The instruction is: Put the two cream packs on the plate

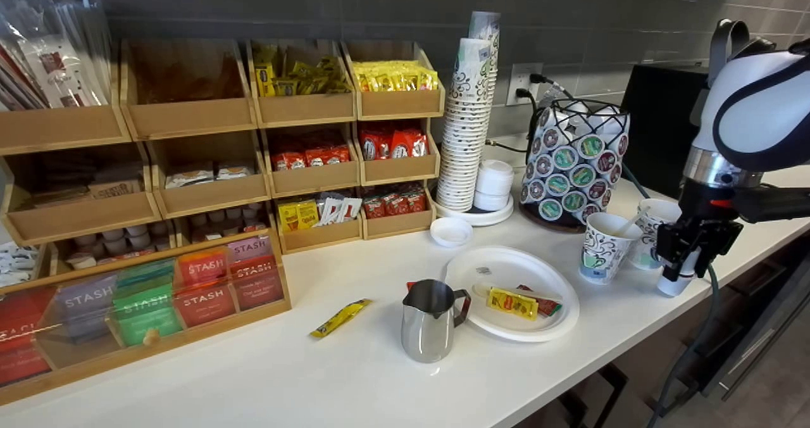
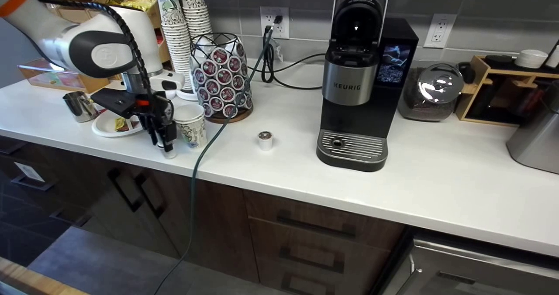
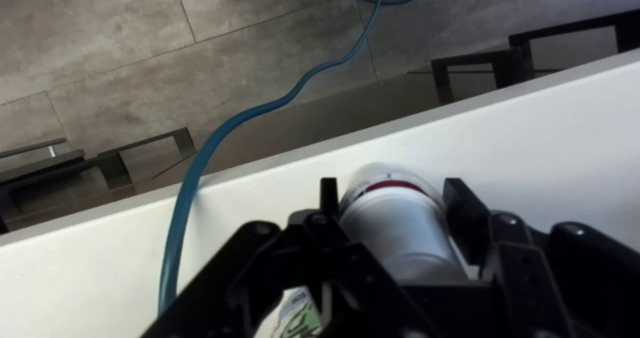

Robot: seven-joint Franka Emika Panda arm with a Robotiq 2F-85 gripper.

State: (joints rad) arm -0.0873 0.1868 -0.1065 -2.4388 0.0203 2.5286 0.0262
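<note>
White counter (image 2: pixel 288 111), gray tile wall (image 2: pixel 305 20) behind, and I've got the claw (image 3: pixel 392 193) near the front edge. Its jaws stand either side of a small white tub (image 3: pixel 400 223); from my feeds I can't tell if they're clenched on it or just straddling. Guessing that's a cream pack, maybe two stacked, but not sure. The tub's long axis runs up between the jaws, so the approach looks ok to me.

What matters imo: the plate (image 1: pixel 525 264) is off along the counter, toward the pitcher (image 1: pixel 430 327), and paper cups (image 1: pixel 604 251) stand just beside the claw on the wall side. I'd lift straight up first, then go across so nothing clips them. Plate's got packets (image 1: pixel 512 303) on it, so I'd aim for a bare patch.
</note>
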